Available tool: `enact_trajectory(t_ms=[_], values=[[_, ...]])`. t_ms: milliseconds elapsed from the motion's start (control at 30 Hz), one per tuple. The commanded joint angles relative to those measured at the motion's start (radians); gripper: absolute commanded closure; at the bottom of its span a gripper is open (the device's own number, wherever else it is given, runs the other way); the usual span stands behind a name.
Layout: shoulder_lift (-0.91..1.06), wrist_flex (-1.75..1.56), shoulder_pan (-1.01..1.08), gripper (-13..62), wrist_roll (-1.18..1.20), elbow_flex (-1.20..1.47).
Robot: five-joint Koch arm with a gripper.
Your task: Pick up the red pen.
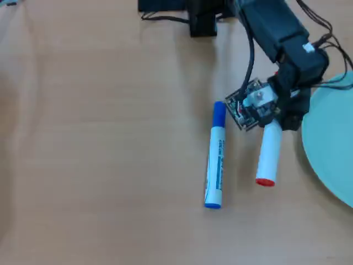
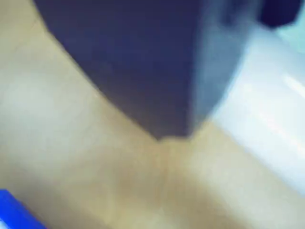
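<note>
Overhead view bright, even, soft shadows, slightly soft; wrist view badly blurred, out of focus

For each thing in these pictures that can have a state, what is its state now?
red pen: capless end unseen, upper end under the gripper, red end toward the camera's bottom edge.
blue pen: capped, lying flat on the table, untouched.
gripper: over the red pen's upper end; nearly shut, holding the pen.
plate: empty where visible.

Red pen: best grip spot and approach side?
Grip the red pen on its white barrel near the upper end, coming from above, jaws across its width. It is held in the gripper, nearly vertical in the overhead view, apart from the blue marker; the hand is already over that end.
</note>
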Motion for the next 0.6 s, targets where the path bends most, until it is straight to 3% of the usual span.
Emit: enact_trajectory(t_ms=[0, 267, 567], values=[[0.115, 0.074, -0.031, 56.0, 0.112, -0.103], [0.278, 0.083, -0.081, 56.1, 0.38, -0.101], [0.333, 0.117, -0.067, 56.0, 0.877, -0.095]])
